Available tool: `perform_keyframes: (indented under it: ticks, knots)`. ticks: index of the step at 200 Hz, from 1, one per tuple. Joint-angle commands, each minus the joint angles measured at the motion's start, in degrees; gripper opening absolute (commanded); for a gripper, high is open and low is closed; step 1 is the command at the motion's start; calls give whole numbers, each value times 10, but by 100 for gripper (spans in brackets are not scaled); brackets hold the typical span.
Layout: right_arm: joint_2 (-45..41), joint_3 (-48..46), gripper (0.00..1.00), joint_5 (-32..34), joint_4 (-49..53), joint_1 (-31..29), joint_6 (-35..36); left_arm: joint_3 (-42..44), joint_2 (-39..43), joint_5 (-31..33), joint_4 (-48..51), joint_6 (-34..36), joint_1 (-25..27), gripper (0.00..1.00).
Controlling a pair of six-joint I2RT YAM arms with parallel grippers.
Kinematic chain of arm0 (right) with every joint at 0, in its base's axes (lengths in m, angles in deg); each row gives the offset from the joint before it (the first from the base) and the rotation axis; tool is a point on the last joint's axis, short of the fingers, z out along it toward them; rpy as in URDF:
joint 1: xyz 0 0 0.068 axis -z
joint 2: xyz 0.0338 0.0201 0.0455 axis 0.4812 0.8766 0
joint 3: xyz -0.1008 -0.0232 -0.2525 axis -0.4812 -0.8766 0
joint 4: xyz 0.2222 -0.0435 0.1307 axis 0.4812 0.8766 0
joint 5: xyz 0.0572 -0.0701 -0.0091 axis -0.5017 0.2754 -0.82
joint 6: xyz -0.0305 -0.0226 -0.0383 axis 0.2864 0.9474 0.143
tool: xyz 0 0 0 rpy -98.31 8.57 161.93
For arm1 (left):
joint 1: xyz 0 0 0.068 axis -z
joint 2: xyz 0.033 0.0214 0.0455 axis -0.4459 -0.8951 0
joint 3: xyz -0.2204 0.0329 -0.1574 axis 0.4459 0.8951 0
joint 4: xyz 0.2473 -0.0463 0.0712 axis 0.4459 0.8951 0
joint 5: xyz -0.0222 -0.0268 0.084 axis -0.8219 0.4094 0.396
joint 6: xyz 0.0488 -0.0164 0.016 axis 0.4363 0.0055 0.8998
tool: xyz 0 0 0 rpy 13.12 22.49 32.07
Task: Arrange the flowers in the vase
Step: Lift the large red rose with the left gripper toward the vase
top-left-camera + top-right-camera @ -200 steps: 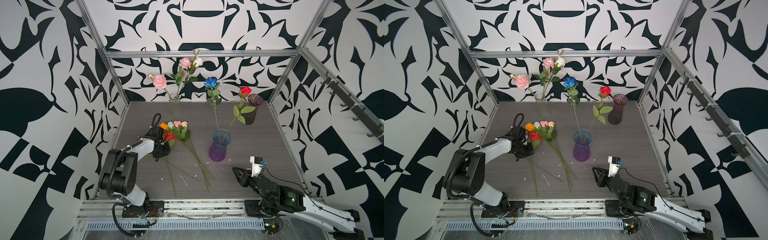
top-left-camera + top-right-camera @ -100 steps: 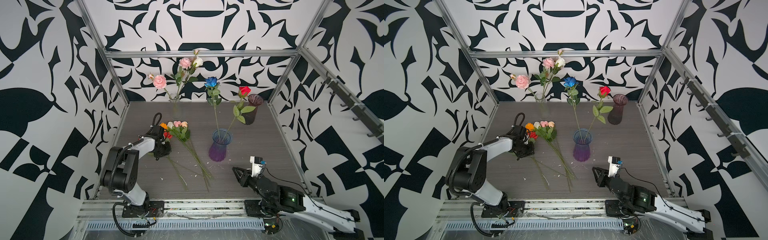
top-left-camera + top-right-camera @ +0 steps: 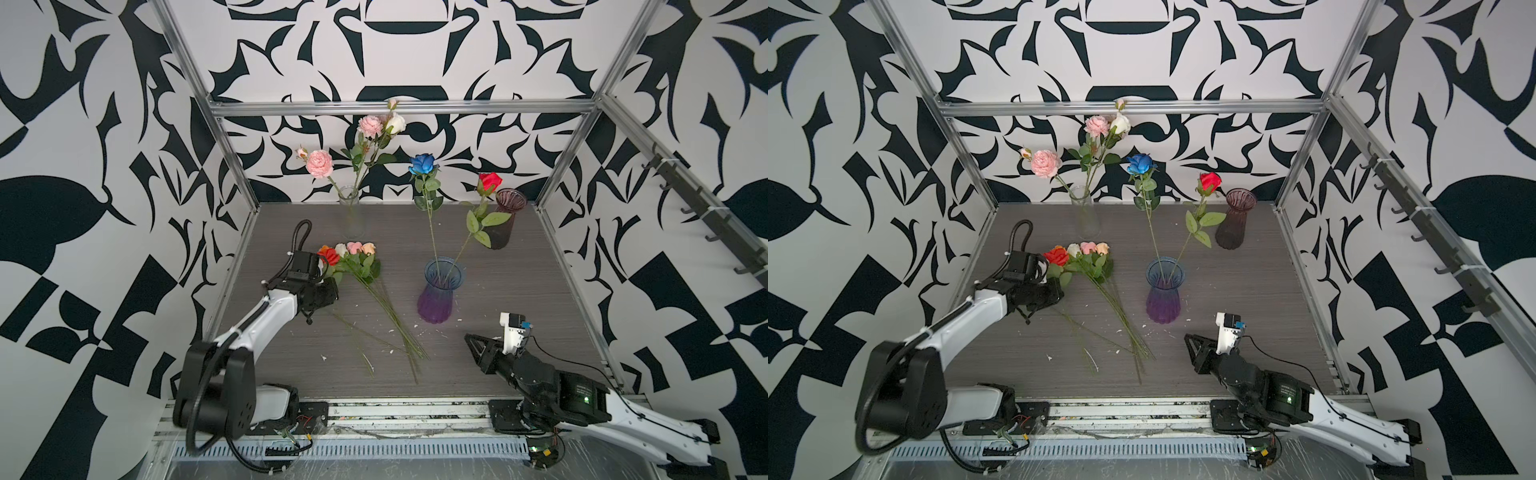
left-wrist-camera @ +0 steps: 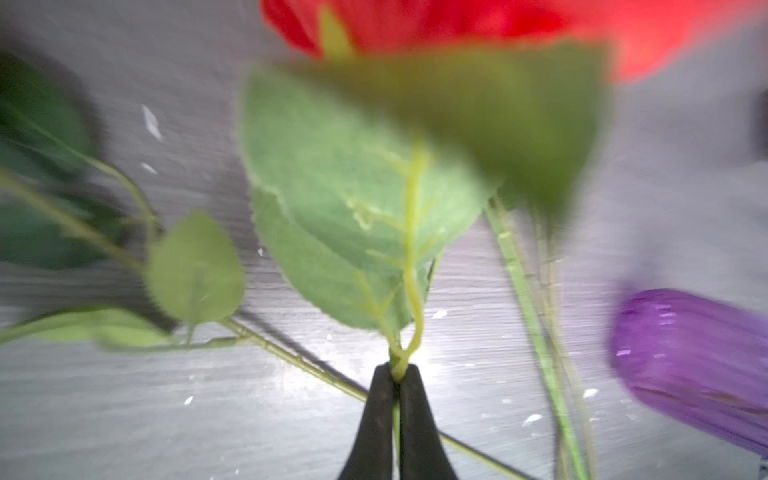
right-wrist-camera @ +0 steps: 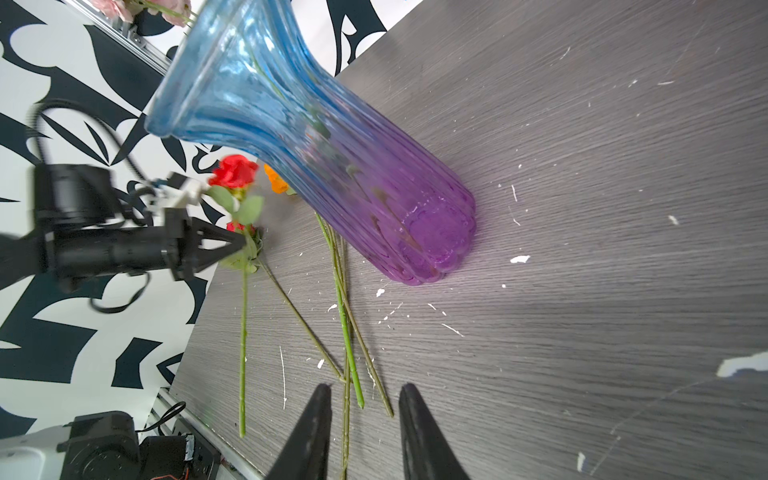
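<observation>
My left gripper (image 4: 398, 376) is shut on the green stem of a red rose (image 4: 457, 25), just below its leaves. In both top views that gripper (image 3: 330, 289) (image 3: 1057, 291) sits at the left end of the loose flowers (image 3: 355, 248), with the red head (image 3: 330, 255) above it. Their long stems (image 3: 390, 320) fan across the table. The blue-to-purple vase (image 3: 440, 291) (image 5: 332, 145) stands mid-table and holds a blue rose (image 3: 422, 164) and a red rose (image 3: 490, 181). My right gripper (image 5: 363, 395) (image 3: 471, 340) is open and empty to the right of the stem ends.
At the back stand a clear glass vase (image 3: 351, 212) with pink and white blooms and a dark purple vase (image 3: 505, 220). The metal frame post (image 3: 232, 166) and patterned walls close in the table (image 3: 519, 291). White flecks litter the wood.
My left gripper has closed on the red rose's stem. The rose head has lifted and shifted toward the back, and its stem end has swung right. The right arm has not moved.
</observation>
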Motion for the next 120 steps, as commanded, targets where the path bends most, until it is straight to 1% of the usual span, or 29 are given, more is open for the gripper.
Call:
perform_keyframes:
  ticks: [1, 34, 49, 76, 93, 108, 120]
  knots:
    - [0, 4, 32, 14, -1, 0, -2, 22, 77, 17, -42, -57, -2, 0]
    - [0, 4, 32, 14, -1, 0, -3, 23, 168, 3, -86, -92, -2, 0]
    - [0, 4, 32, 13, -1, 0, -3, 19, 208, 2, -111, -95, -1, 0]
    - [0, 4, 32, 15, -1, 0, -3, 28, 284, 3, -201, -116, -1, 0]
    - [1, 4, 32, 16, -2, 0, -3, 36, 324, 2, -282, -113, 4, 0]
    - [2, 3, 32, 15, -3, 0, -3, 37, 344, 14, -341, -99, 14, 0]
    - [2, 3, 32, 16, -4, 0, -3, 27, 345, 19, -381, -85, 25, 0]
